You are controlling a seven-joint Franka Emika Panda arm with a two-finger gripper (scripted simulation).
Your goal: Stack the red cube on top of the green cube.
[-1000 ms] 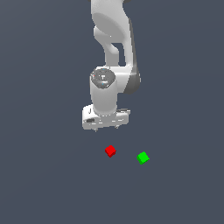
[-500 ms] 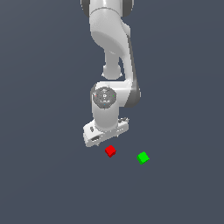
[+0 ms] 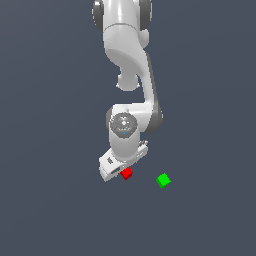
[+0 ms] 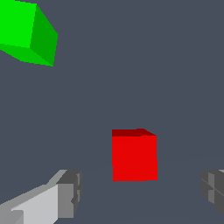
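Observation:
The red cube (image 3: 126, 173) rests on the dark floor, just in front of the lowered white hand in the exterior view. To the exterior view's right of it, a short gap away, lies the green cube (image 3: 163, 180). In the wrist view the red cube (image 4: 134, 155) stands between my two grey fingertips (image 4: 70, 194), which are spread wide with clear gaps on both sides of the cube. My gripper (image 4: 142, 192) is open and touches nothing. The green cube (image 4: 27, 31) shows in a corner of the wrist view.
Only the flat dark grey floor (image 3: 60, 210) surrounds the cubes. The white arm (image 3: 125, 60) rises above the hand.
The arm has come down steadily over the last second, bringing the hand closer to the red cube. Neither cube has moved.

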